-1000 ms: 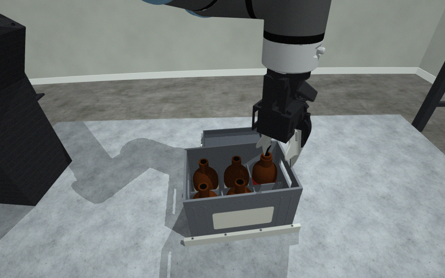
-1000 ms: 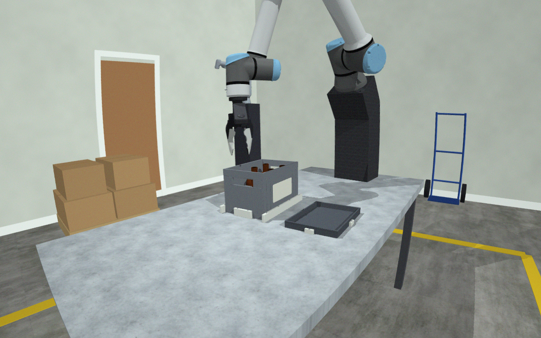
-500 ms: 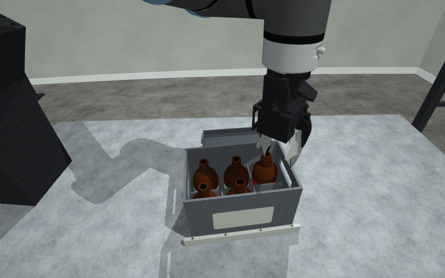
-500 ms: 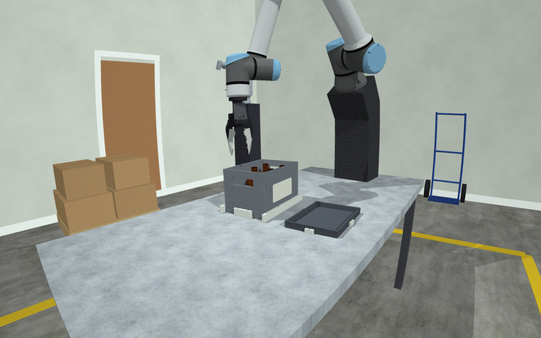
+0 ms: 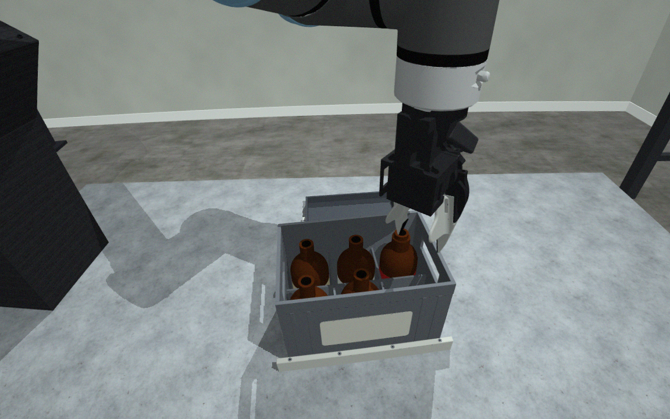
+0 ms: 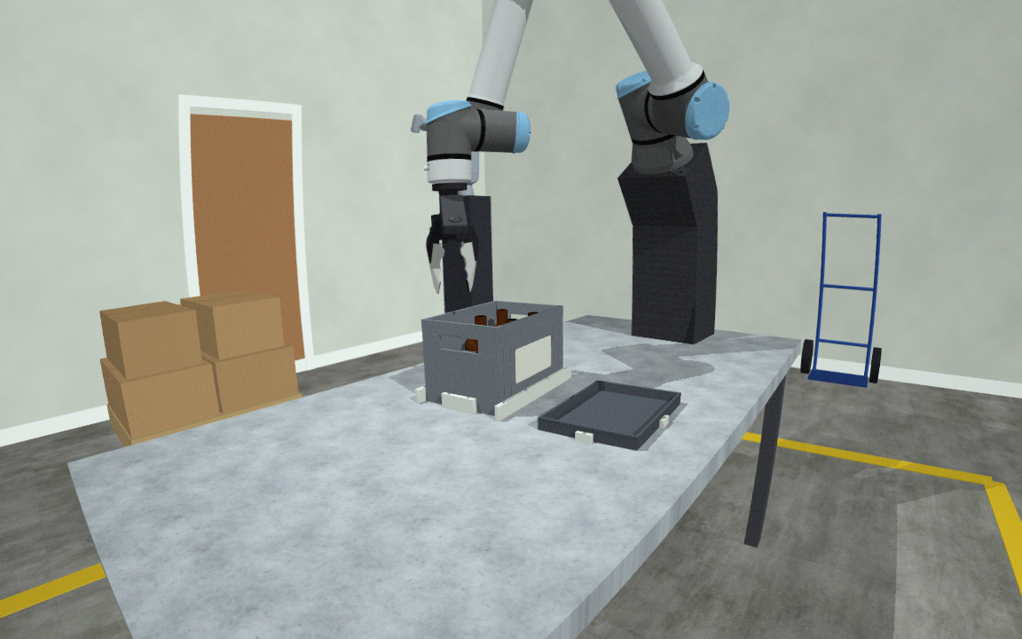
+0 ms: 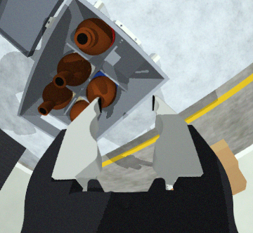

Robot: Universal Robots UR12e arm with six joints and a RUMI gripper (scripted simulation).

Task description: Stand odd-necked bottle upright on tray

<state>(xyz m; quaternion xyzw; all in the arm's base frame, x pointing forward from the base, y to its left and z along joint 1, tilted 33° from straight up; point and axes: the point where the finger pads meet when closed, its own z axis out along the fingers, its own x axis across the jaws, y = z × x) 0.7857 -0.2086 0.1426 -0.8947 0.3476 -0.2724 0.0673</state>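
Note:
The grey crate (image 5: 300,333) (image 6: 459,377) (image 7: 142,87) holds five brown bottles, all upright. The bottle with the red label (image 5: 398,259) (image 7: 102,33) stands in the back right compartment in the top view; its neck looks thicker just below the opening. The other four have slimmer-looking necks. The compartment in front of it has no bottle. My gripper (image 5: 420,238) (image 6: 453,290) (image 7: 126,97) is open with nothing between its fingers, above the crate's handle end. One fingertip overlaps the red-labelled bottle's mouth in the top view. The dark tray (image 5: 348,210) (image 6: 609,409) (image 7: 28,12) has no bottle on it.
White rails (image 5: 363,355) (image 6: 534,393) (image 7: 128,31) with screws lie along the crate's foot. Small white blocks (image 6: 584,437) sit at the tray's edges. The crate walls rise around the bottles. Cardboard boxes (image 6: 157,397) (image 7: 225,159) stand on the floor beyond the table.

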